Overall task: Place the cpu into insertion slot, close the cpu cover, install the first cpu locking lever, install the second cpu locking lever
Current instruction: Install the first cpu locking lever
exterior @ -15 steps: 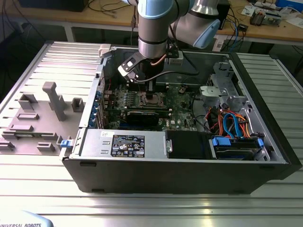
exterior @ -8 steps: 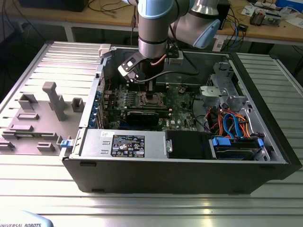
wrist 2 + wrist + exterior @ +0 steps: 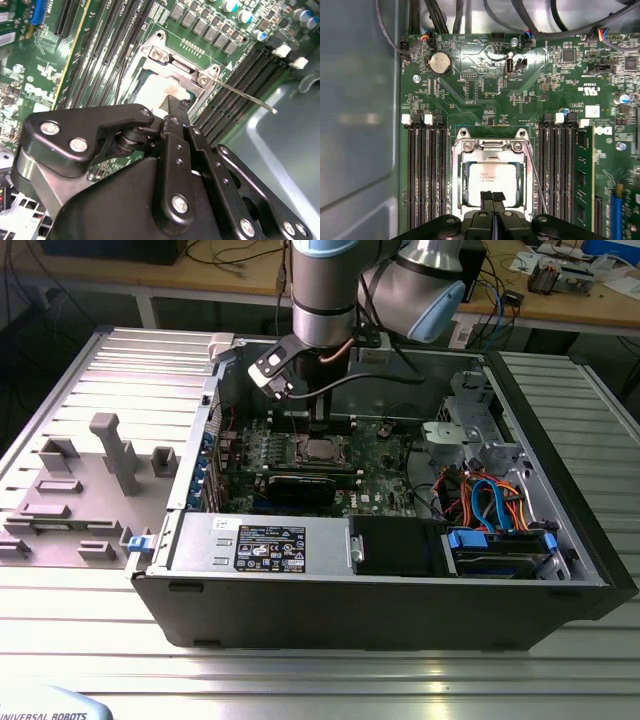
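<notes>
A ribbed metal tabletop carries an open computer case. The arm drops into it at the top middle of the exterior view, with its upper part cut off. Over the motherboard the gripper has its tips pressed together, with nothing visible between them. It hides one edge of the insertion slot. There the lowered cpu cover frames the seated cpu. A thin locking lever angles free beside the slot.

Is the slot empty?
No, in the first wrist view the cpu lies in the slot, framed by the cover.
</notes>
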Robot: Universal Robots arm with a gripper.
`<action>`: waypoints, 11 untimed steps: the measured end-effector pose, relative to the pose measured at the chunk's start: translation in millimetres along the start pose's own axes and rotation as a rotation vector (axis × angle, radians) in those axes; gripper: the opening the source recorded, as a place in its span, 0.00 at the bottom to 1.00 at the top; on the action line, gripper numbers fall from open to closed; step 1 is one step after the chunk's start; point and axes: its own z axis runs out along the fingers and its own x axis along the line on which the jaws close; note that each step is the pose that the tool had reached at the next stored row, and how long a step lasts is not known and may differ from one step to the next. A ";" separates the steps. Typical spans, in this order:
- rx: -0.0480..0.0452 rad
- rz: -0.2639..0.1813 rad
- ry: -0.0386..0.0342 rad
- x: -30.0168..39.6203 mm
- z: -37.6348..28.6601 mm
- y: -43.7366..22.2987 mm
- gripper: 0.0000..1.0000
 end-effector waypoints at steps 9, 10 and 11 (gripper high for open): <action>0.0001 0.000 -0.0016 0.7 -26.7 0.6 0.11; 0.0001 0.000 -0.0019 0.7 -28.7 0.7 0.11; 0.0001 0.000 -0.0020 0.8 -30.3 0.7 0.11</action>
